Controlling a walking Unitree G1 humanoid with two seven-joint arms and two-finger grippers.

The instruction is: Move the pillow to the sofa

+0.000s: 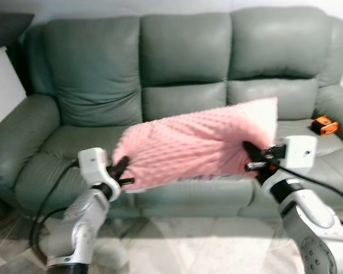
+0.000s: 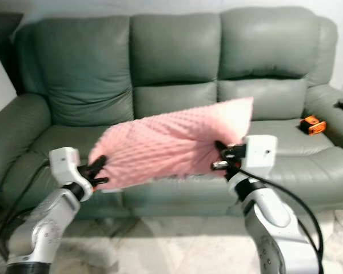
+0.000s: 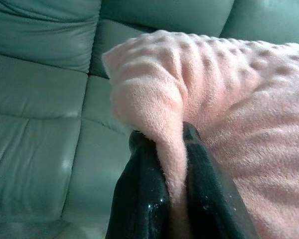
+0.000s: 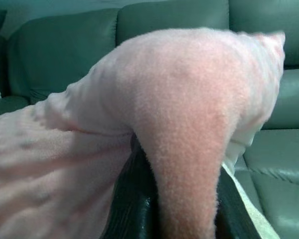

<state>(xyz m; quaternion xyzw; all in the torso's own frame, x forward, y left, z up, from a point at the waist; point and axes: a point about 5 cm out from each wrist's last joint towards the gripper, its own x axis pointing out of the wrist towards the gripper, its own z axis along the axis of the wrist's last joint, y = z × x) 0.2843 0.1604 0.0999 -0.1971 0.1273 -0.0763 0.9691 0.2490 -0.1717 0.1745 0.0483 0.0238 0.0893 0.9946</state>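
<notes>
Pink pillow (image 1: pixel 197 142), left claw (image 1: pixel 122 171), right claw (image 1: pixel 250 157) pinching

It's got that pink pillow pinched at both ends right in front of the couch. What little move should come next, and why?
Probably carry it a bit further forward and lower it onto the middle seat. The pink pillow hangs in the air over the front edge of the green sofa, pinched by the left end effector and the right end effector, so letting go now might drop it off the edge.
</notes>
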